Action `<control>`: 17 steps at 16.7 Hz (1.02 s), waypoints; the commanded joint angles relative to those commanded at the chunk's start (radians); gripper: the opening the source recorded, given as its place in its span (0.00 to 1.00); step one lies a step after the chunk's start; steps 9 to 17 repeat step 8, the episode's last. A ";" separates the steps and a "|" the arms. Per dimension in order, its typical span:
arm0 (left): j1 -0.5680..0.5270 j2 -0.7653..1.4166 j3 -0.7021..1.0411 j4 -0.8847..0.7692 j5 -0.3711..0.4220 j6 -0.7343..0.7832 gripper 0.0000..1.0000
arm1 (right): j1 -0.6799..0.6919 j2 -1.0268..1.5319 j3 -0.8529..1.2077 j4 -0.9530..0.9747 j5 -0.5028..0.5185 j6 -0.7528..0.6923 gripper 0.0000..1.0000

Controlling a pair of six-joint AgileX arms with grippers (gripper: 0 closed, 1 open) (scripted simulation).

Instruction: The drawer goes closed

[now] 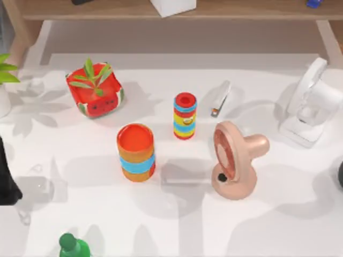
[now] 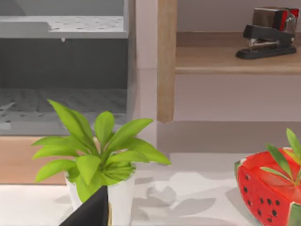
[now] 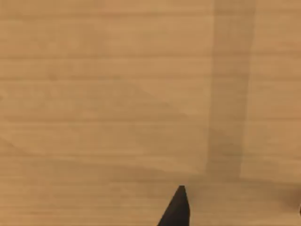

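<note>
Wood grain sits right in front of my right gripper (image 3: 178, 207), probably lined up to push, though I can't tell its finger state. Grey drawer (image 2: 63, 70), upper left of my left wrist view, looks open behind the potted plant (image 2: 94, 155); left fingers, can't tell either.

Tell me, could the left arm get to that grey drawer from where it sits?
Probably yes. The left claw faces the open drawer; just the potted plant stands close in front, so it may need to pass above it.

A white table (image 1: 177, 214) fills most of the top view, marked by soft grey shadows. Along the upper edge runs a light wooden shelf unit (image 1: 107, 9); its upright post (image 2: 166, 61) and shelf board (image 2: 235, 59) stand before a pale wall (image 2: 225, 96).
</note>
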 joint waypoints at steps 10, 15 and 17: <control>0.000 0.000 0.000 0.000 0.000 0.000 1.00 | 0.000 0.000 0.000 0.000 0.000 0.000 1.00; 0.000 0.000 0.000 0.000 0.000 0.000 1.00 | 0.000 0.000 0.000 0.000 0.000 0.000 1.00; 0.000 0.000 0.000 0.000 0.000 0.000 1.00 | 0.000 0.000 0.000 0.000 0.000 0.000 1.00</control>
